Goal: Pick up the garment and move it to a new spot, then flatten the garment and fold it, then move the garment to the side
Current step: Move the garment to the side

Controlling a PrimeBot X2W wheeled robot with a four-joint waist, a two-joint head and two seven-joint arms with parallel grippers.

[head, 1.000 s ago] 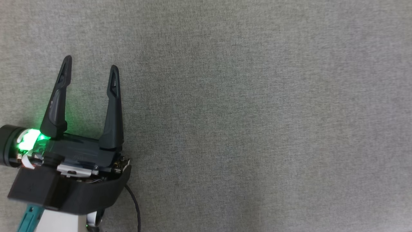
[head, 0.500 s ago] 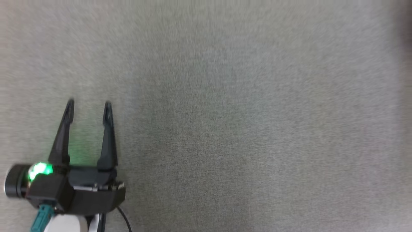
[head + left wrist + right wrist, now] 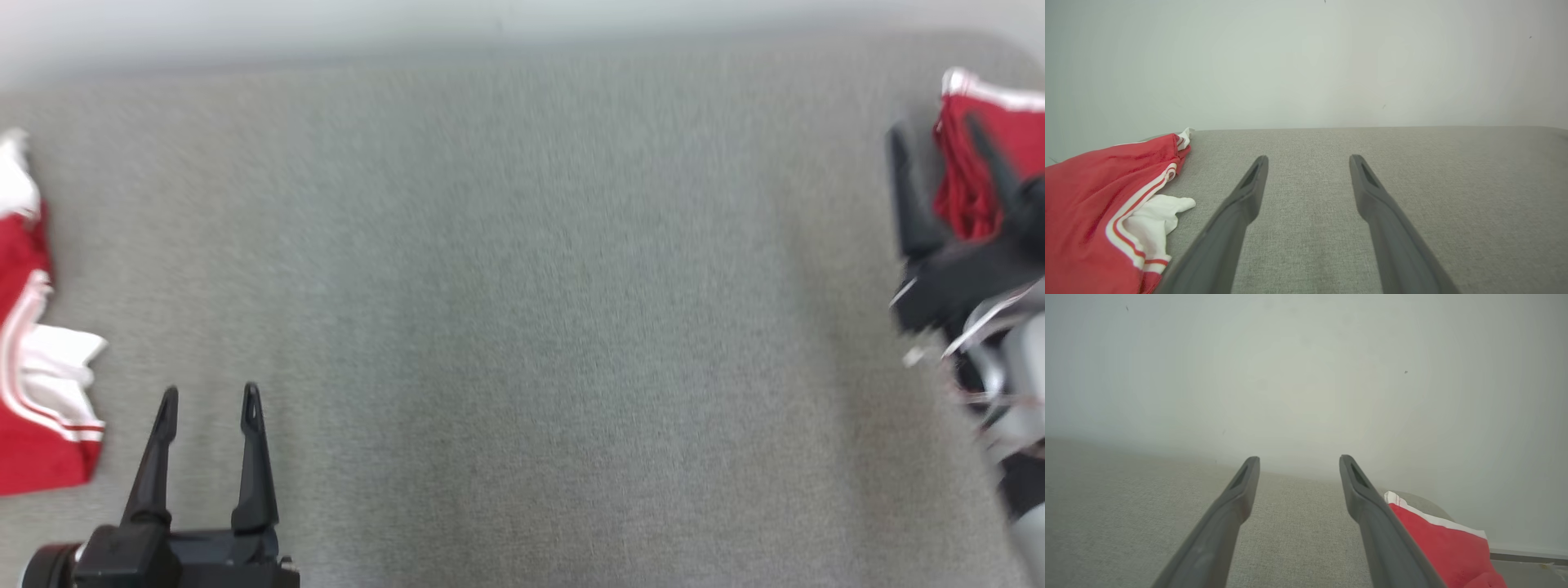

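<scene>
Two red garments with white trim lie on the grey fabric surface (image 3: 522, 286). One garment (image 3: 33, 457) is crumpled at the left edge, just left of my left gripper (image 3: 210, 392), which stands open and empty; the left wrist view shows this garment (image 3: 1098, 183) beside the open left gripper (image 3: 1308, 159). The other garment (image 3: 1012, 122) is bunched at the far right corner. My right gripper (image 3: 933, 131), blurred, is open right beside it, one finger in front of the cloth. In the right wrist view that garment (image 3: 1441, 547) lies to the right of the open right gripper (image 3: 1299, 458).
A pale wall (image 3: 490, 24) runs along the surface's far edge. The wide grey middle lies between the two garments. The surface's rounded far right corner (image 3: 1429, 502) is just behind the right garment.
The head camera has tilted up: the far edge, both garments and the right gripper have come into view, and the left gripper now sits lower in the picture, still open.
</scene>
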